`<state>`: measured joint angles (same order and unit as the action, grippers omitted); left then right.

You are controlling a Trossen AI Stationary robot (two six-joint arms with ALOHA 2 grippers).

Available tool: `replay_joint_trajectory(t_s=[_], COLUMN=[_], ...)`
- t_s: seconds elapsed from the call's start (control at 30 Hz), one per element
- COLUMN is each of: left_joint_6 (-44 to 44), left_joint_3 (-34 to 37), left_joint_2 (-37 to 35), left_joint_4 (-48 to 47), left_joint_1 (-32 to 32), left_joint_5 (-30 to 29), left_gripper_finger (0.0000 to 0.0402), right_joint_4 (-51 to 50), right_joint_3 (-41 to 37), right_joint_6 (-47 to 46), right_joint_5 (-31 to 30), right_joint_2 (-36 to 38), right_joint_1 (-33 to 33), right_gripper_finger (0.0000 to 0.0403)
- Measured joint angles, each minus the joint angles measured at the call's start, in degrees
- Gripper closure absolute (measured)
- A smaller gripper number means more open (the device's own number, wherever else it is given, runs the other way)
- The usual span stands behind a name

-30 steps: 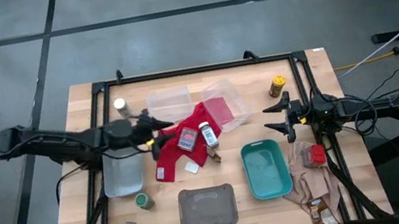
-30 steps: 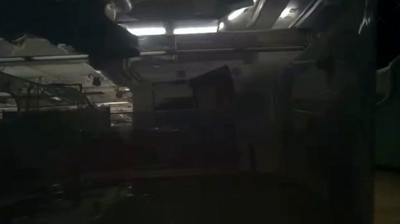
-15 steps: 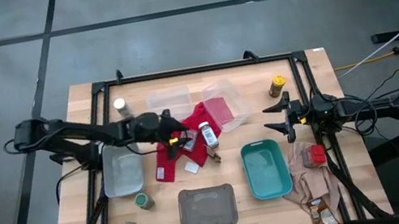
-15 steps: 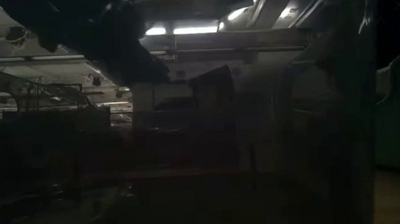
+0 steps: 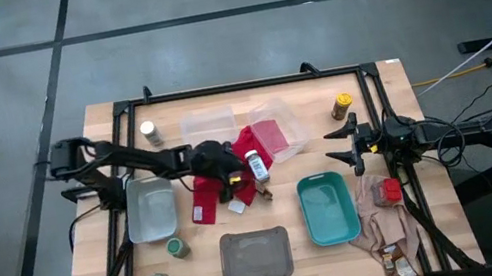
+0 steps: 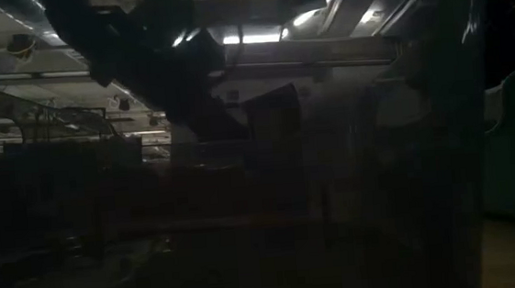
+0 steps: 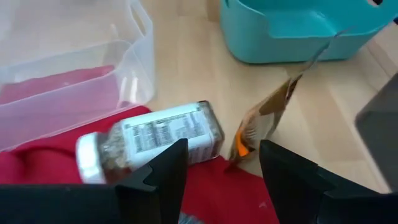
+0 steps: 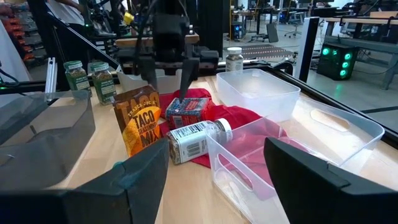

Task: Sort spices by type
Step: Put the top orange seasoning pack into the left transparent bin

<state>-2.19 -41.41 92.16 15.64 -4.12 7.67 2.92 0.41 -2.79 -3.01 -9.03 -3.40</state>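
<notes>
A wooden table (image 5: pixel 91 236) carries a red cloth (image 5: pixel 204 198). Left gripper (image 8: pixel 168 73), jaws spread and empty, hovers over the red tin (image 8: pixel 186 112); beside it lie the white-capped bottle (image 7: pixel 149 140) and taco packet (image 8: pixel 138 118). Right gripper (image 5: pixel 336 143) waits, jaws released.

Low camera left nearly blind by darkness

From above, the left hand (image 5: pixel 230 183) covers the small red tin (image 8: pixel 186 112) and part of the red cloth (image 5: pixel 205 204), so its fingers cannot be made out there. The low view is too dark to show anything on the desk; only a black arm silhouette (image 6: pixel 155 69) stands out against ceiling lights. The left wrist picture blurs the white-capped bottle (image 7: pixel 152 140) and cuts off the teal tray (image 7: pixel 292 28). Labels on the green-lidded jars (image 5: pixel 169 265) are too small to read.
</notes>
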Motion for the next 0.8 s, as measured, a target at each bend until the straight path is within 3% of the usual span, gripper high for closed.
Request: replay_joint_trajectory(t_s=[0.3,0.8], left_joint_6=[-4.1,-7.8], left_joint_3=[-4.0,-8.1], left_joint_2=[6.2,11.9], left_joint_4=[-0.1,0.1], left_joint_1=[0.0,-0.1], left_joint_5=[6.9,9.9], left_gripper_finger=[0.0218,0.0218], right_joint_4=[0.0,0.0], right_joint_3=[0.0,0.0], right_joint_6=[0.0,0.0], right_joint_5=[0.0,0.0], right_joint_2=[0.0,0.0], right_joint_1=[0.0,0.0], right_gripper_finger=[0.0139,0.0139])
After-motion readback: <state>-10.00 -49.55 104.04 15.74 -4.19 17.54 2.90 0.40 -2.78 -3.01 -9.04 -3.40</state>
